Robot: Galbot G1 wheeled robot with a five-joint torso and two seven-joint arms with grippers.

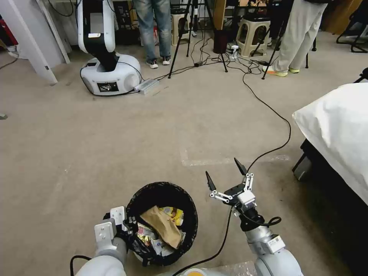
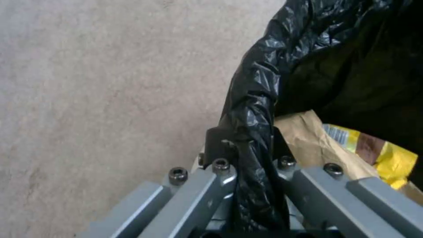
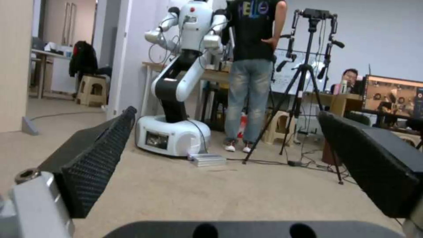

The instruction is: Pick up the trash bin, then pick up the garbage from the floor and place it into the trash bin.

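Note:
The trash bin (image 1: 191,218), round with a black bag liner over its rim, hangs low at the front in the head view. My left gripper (image 1: 128,226) is shut on its near-left rim; the left wrist view has the fingers (image 2: 216,145) pinching the black liner (image 2: 255,99). Inside lies garbage: a brown paper bag (image 1: 163,226), a yellow wrapper (image 1: 174,213) and other crinkled wrappers (image 1: 147,235). The brown bag (image 2: 304,132) and yellow wrapper (image 2: 379,155) also appear past the rim. My right gripper (image 1: 226,174) stands open and holds nothing, just right of the bin above bare carpet.
A black cable (image 1: 276,115) runs across the carpet toward my right arm. A bed with white bedding (image 1: 341,130) stands at the right. Another white robot (image 1: 107,73), tripods (image 1: 199,38), stools and standing people fill the far side.

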